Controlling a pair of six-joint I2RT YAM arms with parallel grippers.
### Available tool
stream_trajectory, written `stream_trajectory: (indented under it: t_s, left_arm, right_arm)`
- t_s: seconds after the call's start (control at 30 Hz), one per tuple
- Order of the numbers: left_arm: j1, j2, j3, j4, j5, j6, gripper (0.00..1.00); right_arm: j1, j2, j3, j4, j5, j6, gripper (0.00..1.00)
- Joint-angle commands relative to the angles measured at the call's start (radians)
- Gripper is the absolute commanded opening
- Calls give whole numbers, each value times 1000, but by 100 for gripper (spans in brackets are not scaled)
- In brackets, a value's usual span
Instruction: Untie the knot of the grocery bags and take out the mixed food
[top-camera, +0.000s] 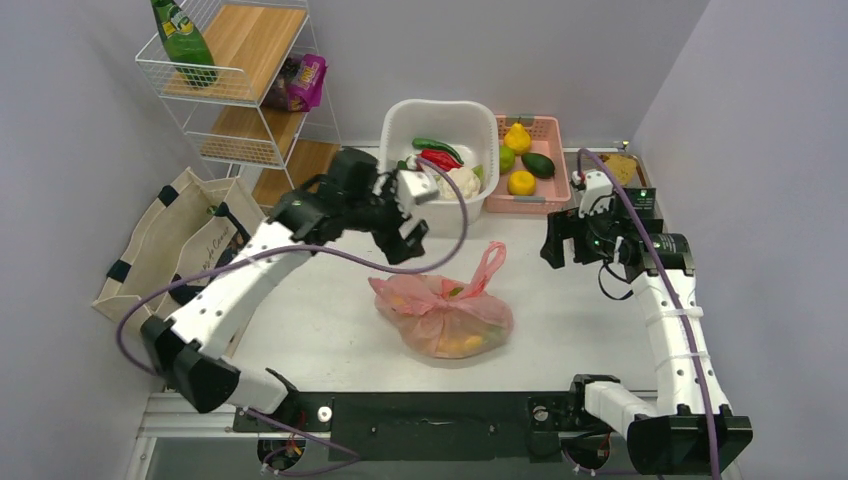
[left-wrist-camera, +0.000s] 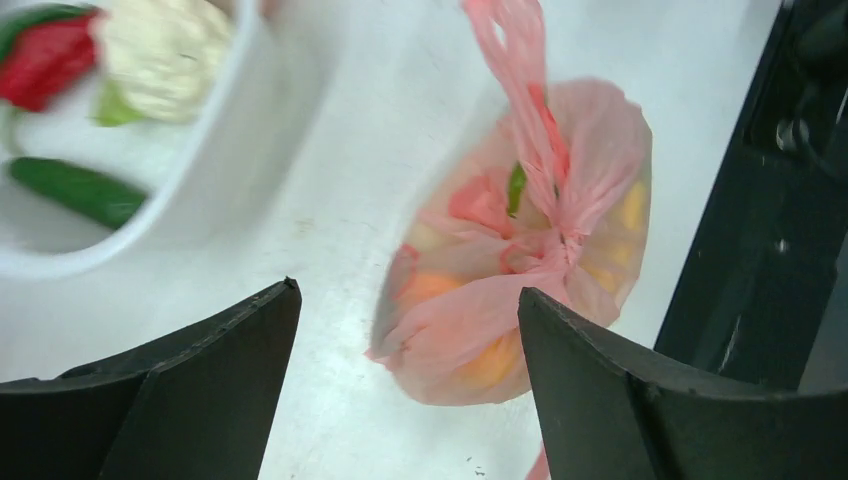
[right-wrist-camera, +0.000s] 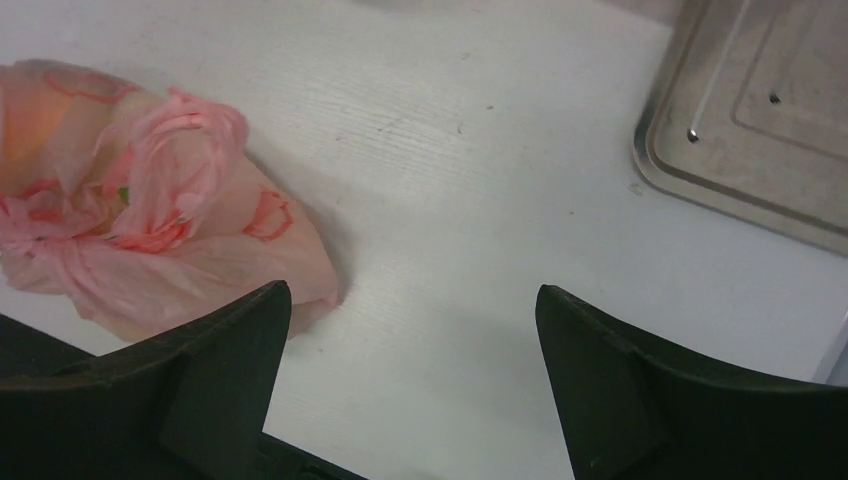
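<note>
The thin pink plastic bag (top-camera: 443, 318) lies in the middle of the white table, with orange and yellow food showing dimly through it (left-wrist-camera: 480, 360). Its knot (left-wrist-camera: 566, 250) is twisted tight at the top, and one handle loop (top-camera: 490, 262) sticks up toward the back. My left gripper (top-camera: 410, 245) hovers above and behind-left of the bag; in the left wrist view it (left-wrist-camera: 408, 292) is open with nothing between the fingers. My right gripper (top-camera: 556, 248) hangs to the right of the bag, and the right wrist view shows it (right-wrist-camera: 412, 290) open over bare table. The beige tote (top-camera: 170, 240) lies at the left edge.
A white tub (top-camera: 395, 125) with cauliflower and red pepper stands at the back, and a pink basket (top-camera: 548, 122) of fruit sits beside it. A wire shelf at the back left holds a green bottle (top-camera: 183, 40) and a purple packet (top-camera: 300, 80). A metal tray (right-wrist-camera: 760, 110) lies at the right.
</note>
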Motion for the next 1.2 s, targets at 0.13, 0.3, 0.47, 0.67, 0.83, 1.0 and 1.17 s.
stream_trajectory:
  t_s: [0.13,0.3,0.47,0.67,0.83,1.0,1.17]
  left_arm:
    - [224,-189,-117,134,221,-41,75]
    - [379,-214,-243,269,411,-175,71]
    - [430,-308,-311,249,439,-129,72]
    - [430,-410,-355,160,423,89,74]
    - [430,-467,-394,99,422,259,74]
    - [429,-442,-441,198,439,189,74]
    - [385,-285,-384,231,523,166,74]
  right_arm:
    - [275,-32,13,148,15,-53,81]
    - [545,-39,-51,271,75,-125,70]
    - [739,-14,-145,399,153,-152,64]
    - [846,50,-242,492,214,-204,60]
    - [883,22,-355,523,232,-301,56]
    - [909,-75,-449,579,225,-349,53]
    - [938,-130,-541,639,236,-401,60]
